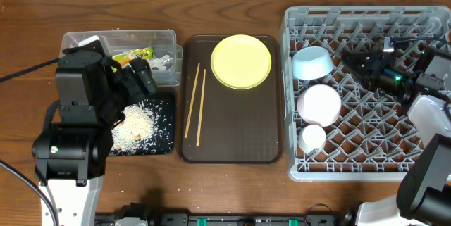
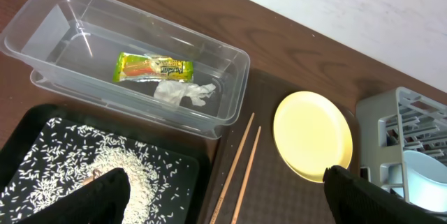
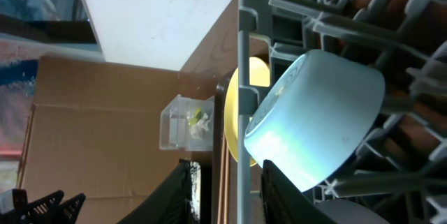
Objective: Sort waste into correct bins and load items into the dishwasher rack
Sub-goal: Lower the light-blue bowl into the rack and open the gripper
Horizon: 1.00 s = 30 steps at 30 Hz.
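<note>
Now right gripper, jaws partly apart, near tilted light blue bowl in dishwasher rack: careless move may topple it. Left gripper wide, empty.

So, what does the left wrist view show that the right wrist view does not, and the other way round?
Only the left wrist view: nothing that stands out.
Only the right wrist view: cardboard beyond the table.
Both: the clear tub with the wrapper and napkin inside, the black tray with the rice scraps on it, the two chopsticks lying on the brown serving tray, the yellow plate, the grey rack, and the light blue bowl tilted in it.
</note>
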{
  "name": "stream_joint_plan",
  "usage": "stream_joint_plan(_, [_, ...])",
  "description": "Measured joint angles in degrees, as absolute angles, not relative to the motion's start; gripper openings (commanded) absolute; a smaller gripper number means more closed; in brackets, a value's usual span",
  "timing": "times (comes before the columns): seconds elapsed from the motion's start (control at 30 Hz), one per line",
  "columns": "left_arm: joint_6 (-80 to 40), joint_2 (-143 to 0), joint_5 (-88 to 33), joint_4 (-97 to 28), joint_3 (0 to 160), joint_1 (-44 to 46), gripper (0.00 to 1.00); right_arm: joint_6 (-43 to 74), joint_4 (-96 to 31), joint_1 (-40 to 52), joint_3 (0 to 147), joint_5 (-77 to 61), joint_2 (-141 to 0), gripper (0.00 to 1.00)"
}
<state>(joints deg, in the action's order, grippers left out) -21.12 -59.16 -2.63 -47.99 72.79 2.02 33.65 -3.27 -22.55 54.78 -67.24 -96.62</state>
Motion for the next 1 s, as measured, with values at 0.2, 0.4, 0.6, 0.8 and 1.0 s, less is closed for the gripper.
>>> stream_joint_plan(0.2, [-21.1,-59.2,-2.6,-48.0,72.8,2.0,0.91,32.6,-10.1,-22.0,60.4,-66.8,-97.0,0.27])
stream_joint_plan(0.4, [-21.1,-59.2,-2.6,-48.0,72.8,2.0,0.91,25.1,-27.7,-13.8,71.5,-58.0,-97.0,0.30])
stream_joint_plan(0.6, [-21.1,-59.2,-2.6,-48.0,72.8,2.0,0.91,15.3,-34.0,1.6,76.2,-34.7,-97.0,0.23])
stream_joint_plan(0.8, [-21.1,-59.2,-2.6,-48.0,72.8,2.0,0.91,12.0,-33.6,11.5,76.2,-10.9,-97.0,0.22])
stream_joint_plan(1.0, [-21.1,-59.2,-2.6,-48.0,72.8,2.0,0.91,11.1,-33.8,13.5,76.2,3.4,-97.1,0.22])
